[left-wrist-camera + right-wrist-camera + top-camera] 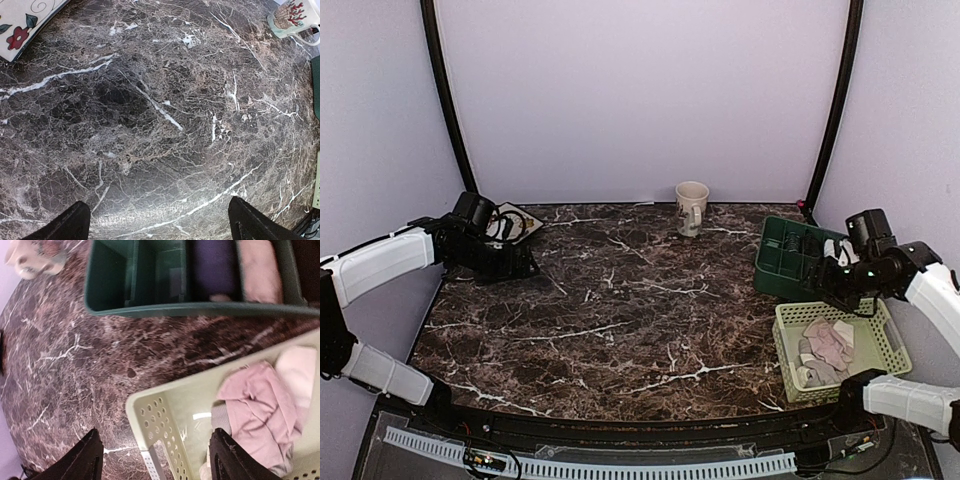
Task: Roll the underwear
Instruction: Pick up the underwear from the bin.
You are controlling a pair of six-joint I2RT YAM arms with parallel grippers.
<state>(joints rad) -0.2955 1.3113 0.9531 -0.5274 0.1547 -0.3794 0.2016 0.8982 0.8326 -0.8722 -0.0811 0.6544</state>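
Dusty pink underwear (828, 345) lies crumpled in a pale green perforated basket (892, 345) at the right. In the right wrist view the pink cloth (262, 405) fills the basket's (150, 412) right part. A dark purple roll (215, 265) and a pink roll (260, 270) sit in compartments of a dark green organizer (135, 275). My right gripper (835, 282) is open and empty, above the basket's back left corner. My left gripper (515, 262) is open and empty over bare marble at the back left (160, 222).
A beige mug (692, 205) stands at the back centre and shows in the left wrist view (292, 17). A floral white plate (516, 220) lies at the back left by the left gripper. The green organizer (788, 255) stands just behind the basket. The table is dark marble.
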